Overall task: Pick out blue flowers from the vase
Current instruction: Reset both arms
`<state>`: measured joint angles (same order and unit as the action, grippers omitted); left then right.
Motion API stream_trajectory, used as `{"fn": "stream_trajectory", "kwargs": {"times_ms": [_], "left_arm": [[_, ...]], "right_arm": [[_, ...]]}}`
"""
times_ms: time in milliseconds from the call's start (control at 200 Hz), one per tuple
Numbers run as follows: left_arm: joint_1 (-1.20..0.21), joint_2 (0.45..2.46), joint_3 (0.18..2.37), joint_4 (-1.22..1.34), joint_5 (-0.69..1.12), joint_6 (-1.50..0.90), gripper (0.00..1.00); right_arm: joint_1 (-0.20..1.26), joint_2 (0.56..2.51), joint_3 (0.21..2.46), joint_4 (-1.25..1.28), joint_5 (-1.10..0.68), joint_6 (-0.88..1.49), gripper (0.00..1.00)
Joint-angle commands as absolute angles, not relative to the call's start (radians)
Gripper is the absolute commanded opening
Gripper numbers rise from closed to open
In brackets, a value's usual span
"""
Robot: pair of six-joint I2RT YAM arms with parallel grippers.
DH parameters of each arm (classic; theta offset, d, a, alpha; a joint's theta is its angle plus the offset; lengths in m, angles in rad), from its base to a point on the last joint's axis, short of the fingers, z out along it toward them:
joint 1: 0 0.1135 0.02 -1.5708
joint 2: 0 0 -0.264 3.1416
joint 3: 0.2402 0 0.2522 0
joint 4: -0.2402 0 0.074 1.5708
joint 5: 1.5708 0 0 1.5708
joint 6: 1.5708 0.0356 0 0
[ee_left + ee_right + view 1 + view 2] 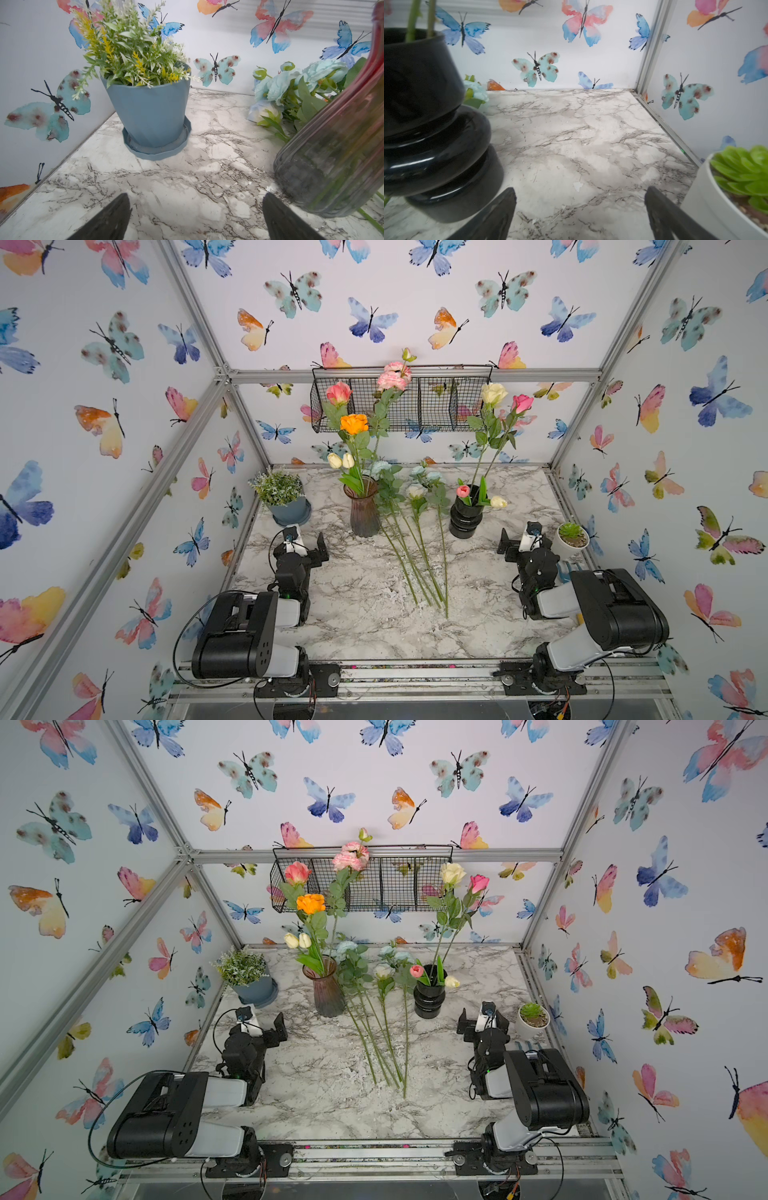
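Blue flowers (414, 490) lay mid-frame on the tabletop (353, 626), between glass vase (365, 514) and black vase (465, 522). Left end effector (195, 207) and right end effector (580, 207) gaped wide, empty. With the job seemingly done, the arms were best parked clear of the stems.

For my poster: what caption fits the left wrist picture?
Open left claw facing a blue plant pot, blue flowers beside the glass vase.

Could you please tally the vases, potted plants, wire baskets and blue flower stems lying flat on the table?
Vases: 2 (glass vase, black vase)
Potted plants: 2 (blue pot, white pot)
Wire basket: 1
Blue flower stems lying flat: 4
Total: 9
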<state>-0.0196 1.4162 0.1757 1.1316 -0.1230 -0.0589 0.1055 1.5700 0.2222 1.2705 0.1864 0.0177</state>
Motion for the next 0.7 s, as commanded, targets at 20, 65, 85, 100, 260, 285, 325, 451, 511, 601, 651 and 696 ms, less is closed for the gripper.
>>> {"fn": "stream_trajectory", "kwargs": {"times_ms": [20,65,85,100,260,285,325,451,511,601,651,696], "left_arm": [[-0.015,1.404,0.181,1.129,-0.106,-0.048,0.98],[-0.015,1.405,0.182,1.129,-0.106,-0.048,0.98],[-0.015,1.404,0.181,1.129,-0.106,-0.049,0.98],[-0.015,1.405,0.182,1.129,-0.106,-0.048,0.98],[-0.015,1.404,0.181,1.129,-0.106,-0.048,0.98],[-0.015,1.404,0.182,1.129,-0.106,-0.048,0.98],[-0.015,1.404,0.182,1.129,-0.106,-0.048,0.98],[-0.015,1.405,0.181,1.129,-0.106,-0.048,0.98],[-0.015,1.405,0.182,1.129,-0.106,-0.048,0.98],[-0.015,1.405,0.182,1.129,-0.106,-0.049,0.98],[-0.015,1.405,0.181,1.129,-0.106,-0.048,0.98],[-0.015,1.404,0.181,1.129,-0.106,-0.048,0.98]], "right_arm": [[0.101,1.575,0.251,1.200,0.176,0.011,0.98],[0.101,1.581,0.254,1.207,0.163,0.011,0.98],[0.101,1.582,0.252,1.212,0.163,0.011,0.98],[0.101,1.582,0.252,1.213,0.163,0.011,0.98],[0.101,1.580,0.253,1.205,0.165,0.010,0.98],[0.101,1.582,0.258,1.199,0.163,0.011,0.98],[0.101,1.589,0.271,1.180,0.156,0.015,0.98],[0.097,1.584,0.271,1.180,0.150,0.016,0.98],[0.097,1.576,0.250,1.206,0.153,0.011,0.98],[0.097,1.581,0.258,1.201,0.144,0.012,0.98],[0.097,1.580,0.256,1.203,0.146,0.009,0.98],[0.097,1.576,0.247,1.218,0.121,0.000,0.98]]}}
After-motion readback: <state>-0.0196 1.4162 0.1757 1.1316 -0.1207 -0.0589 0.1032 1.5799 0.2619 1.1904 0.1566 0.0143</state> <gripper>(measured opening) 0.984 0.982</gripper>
